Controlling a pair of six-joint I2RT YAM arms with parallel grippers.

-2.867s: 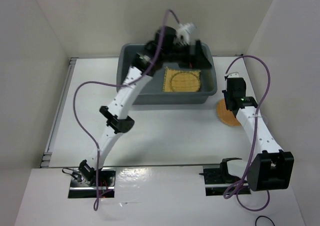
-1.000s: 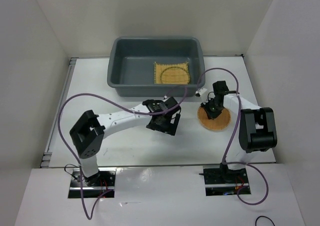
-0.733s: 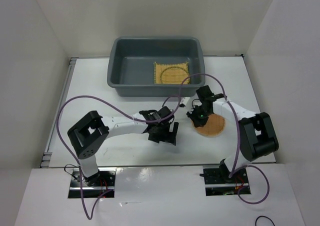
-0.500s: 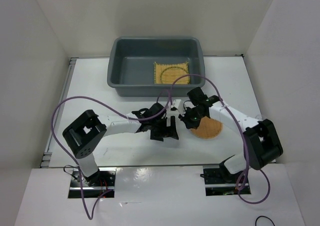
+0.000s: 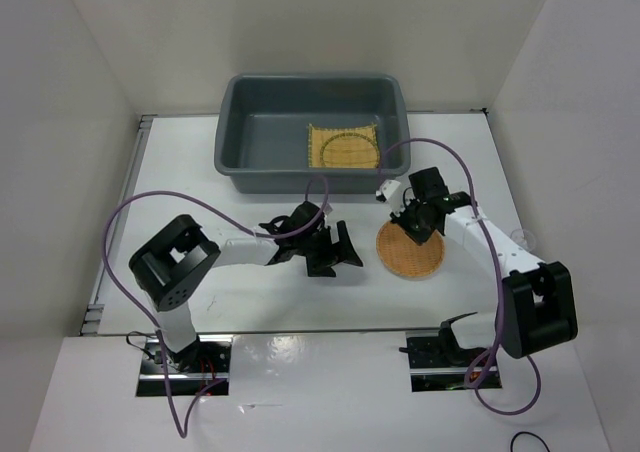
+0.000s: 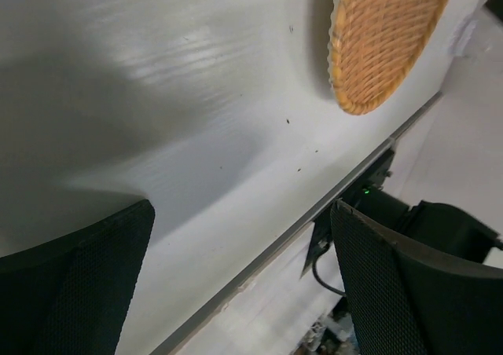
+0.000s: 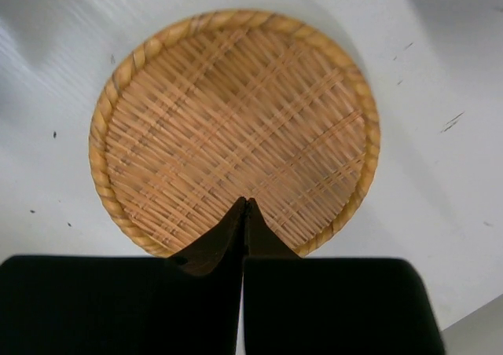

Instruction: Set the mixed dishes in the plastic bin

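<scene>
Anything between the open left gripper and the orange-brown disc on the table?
Nothing visible: only bare table separates the left gripper from the orange-brown disc. The shut right gripper is over the disc's far edge, not in that path.

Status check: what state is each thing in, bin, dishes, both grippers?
Plastic bin: upright, holds two dishes.
Square yellow mat: flat in the bin.
Round yellow disc: lying on the mat.
Orange-brown disc: flat on the table, outside the bin.
Left gripper: open, empty.
Right gripper: shut, tips over the orange-brown disc.
</scene>
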